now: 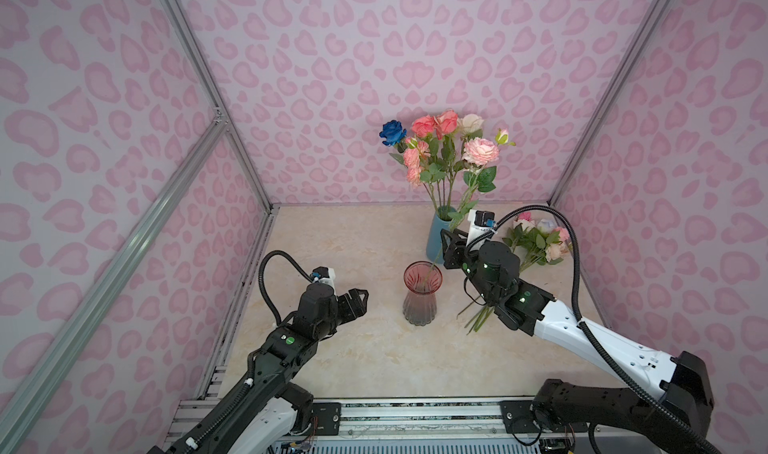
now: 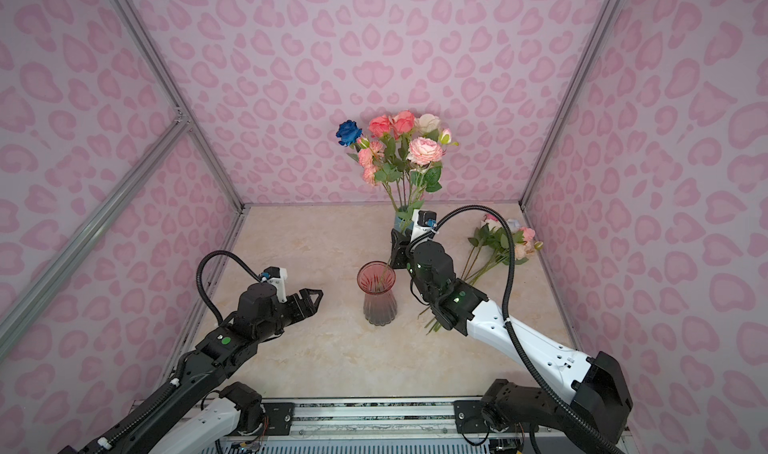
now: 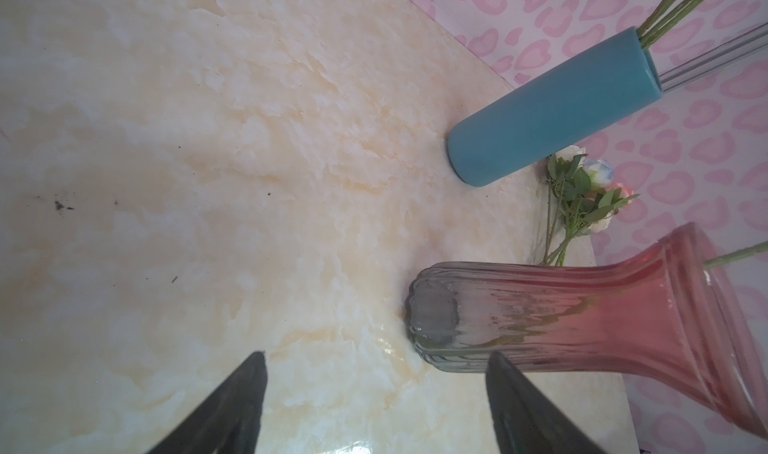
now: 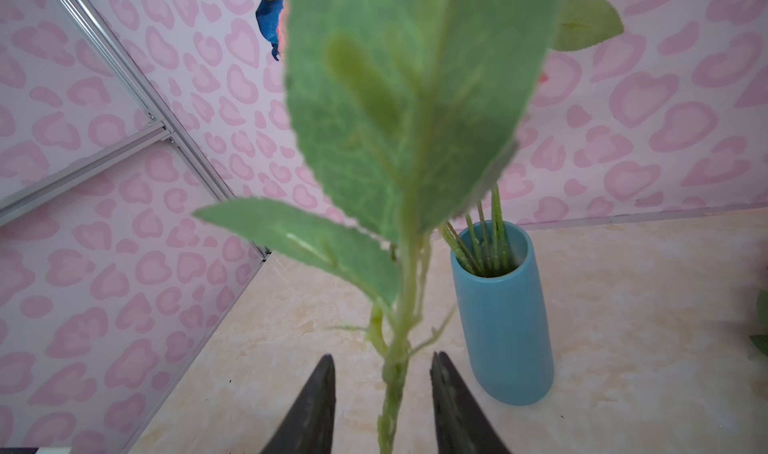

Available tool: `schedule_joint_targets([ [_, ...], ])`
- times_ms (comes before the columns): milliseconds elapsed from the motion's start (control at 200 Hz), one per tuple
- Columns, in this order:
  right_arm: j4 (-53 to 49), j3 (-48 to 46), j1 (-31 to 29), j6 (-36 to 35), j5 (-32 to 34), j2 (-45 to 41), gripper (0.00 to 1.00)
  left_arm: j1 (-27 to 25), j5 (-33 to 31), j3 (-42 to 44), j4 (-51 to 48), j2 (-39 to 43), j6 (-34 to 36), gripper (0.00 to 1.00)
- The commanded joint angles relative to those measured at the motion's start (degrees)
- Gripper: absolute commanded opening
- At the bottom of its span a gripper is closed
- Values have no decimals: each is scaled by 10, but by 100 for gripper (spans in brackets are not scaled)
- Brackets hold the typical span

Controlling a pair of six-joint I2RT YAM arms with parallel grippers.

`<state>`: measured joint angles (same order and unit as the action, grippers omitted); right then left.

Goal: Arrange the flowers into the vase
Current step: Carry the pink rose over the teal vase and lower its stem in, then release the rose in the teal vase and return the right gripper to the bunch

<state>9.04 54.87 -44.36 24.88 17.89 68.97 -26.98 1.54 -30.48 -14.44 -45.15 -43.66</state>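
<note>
Bimanual cell with pink heart-patterned walls and a marbled tabletop (image 1: pixel 353 369). The pink glass vase (image 1: pixel 421 302) stands upright near the table's centre. One green stem (image 4: pixel 392 389) sits in its mouth and leans toward the back right. It passes in front of the blue vase (image 1: pixel 435 244) and ends, as far as both top views show, at the large pale-pink bloom (image 1: pixel 481 150).

The right gripper (image 4: pixel 383 354) is at that stem above the glass vase's rim. Its jaws are parted, one on each side, with a visible gap between each finger and the stem, so the flower is released, not grasped. A broad leaf (image 4: pixel 415 98) fills much of the right wrist view.

The blue vase, at the back of the table, holds the other standing flowers (image 1: pixel 446 123): coral, pink and cream heads and a deep blue rose (image 1: pixel 392 133). A loose bunch (image 1: pixel 540 240) lies flat on the table at the right, near the back corner, its stems running under the right arm.

The left gripper (image 3: pixel 377 353) hovers near the glass vase, on its left — jaws spread wide, nothing between them.
</note>
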Motion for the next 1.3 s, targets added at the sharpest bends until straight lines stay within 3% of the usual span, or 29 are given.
schedule_joint_targets([
  [0,-11,-1,-1,1,-12,-7,43,0,3,2,28,-2,2,84],
  [205,-53,8,-1,-2,-9,-16,53,0,9,2,34,-6,3,84],
  [645,-129,24,-14,-34,14,-63,59,0,8,-18,39,-27,17,84],
  [915,-195,-36,-4,-37,109,-165,57,0,1,-29,36,-18,23,84],
  [1000,-223,-68,31,-6,124,-185,55,0,1,-33,38,-19,22,84],
  [1105,-233,-112,109,39,78,-198,51,0,12,-33,48,-24,17,83],
  [1195,-230,-128,204,86,-7,-173,37,0,28,-33,55,-32,9,83],
  [1250,-232,-119,264,103,-62,-128,23,-1,43,-29,62,-39,4,83],
  [1295,-233,-104,293,103,-90,-88,17,-4,54,-25,68,-45,-1,83],
])
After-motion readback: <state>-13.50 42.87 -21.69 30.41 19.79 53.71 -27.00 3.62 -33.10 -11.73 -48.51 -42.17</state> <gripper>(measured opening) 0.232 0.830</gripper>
